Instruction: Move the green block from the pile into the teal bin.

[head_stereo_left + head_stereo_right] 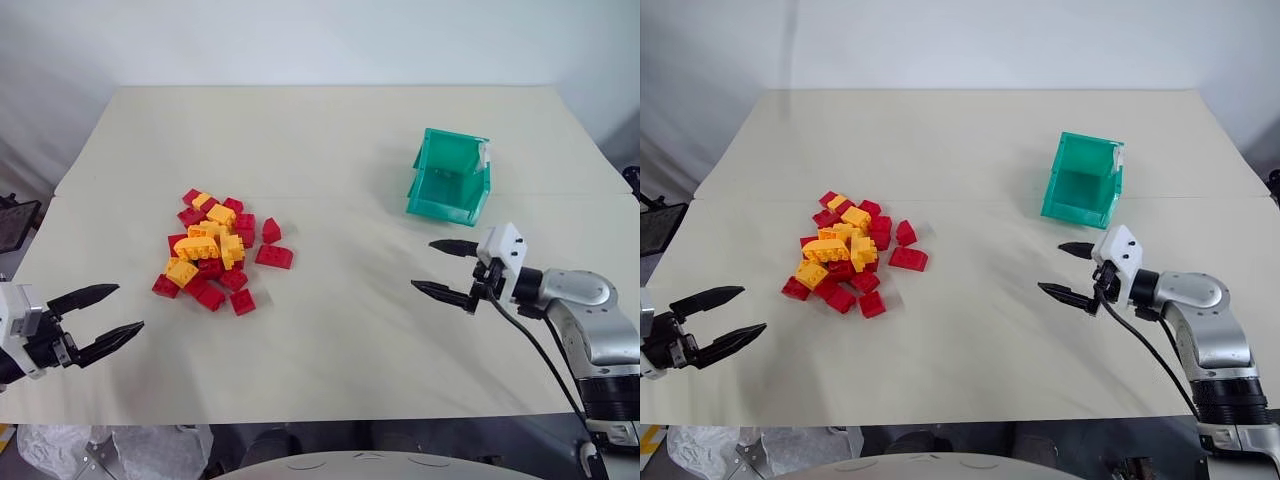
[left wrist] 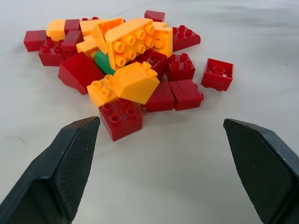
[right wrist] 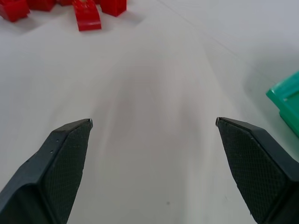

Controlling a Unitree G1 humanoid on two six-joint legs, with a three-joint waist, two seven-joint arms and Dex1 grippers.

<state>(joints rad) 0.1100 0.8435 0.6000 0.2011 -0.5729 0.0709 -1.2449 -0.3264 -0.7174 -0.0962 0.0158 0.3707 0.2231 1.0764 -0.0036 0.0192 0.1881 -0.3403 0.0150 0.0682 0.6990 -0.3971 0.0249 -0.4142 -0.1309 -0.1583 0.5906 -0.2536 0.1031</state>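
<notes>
Left wrist view | one green block (image 2: 103,63) | one pile (image 2: 126,60)

No words or numbers can be read here. The white tag on the teal bin (image 1: 450,177) looks blank.

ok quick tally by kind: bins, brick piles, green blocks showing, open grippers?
teal bin: 1
pile: 1
green block: 1, mostly buried under yellow-orange bricks
open grippers: 2, left gripper and right gripper
Total: 5
</notes>
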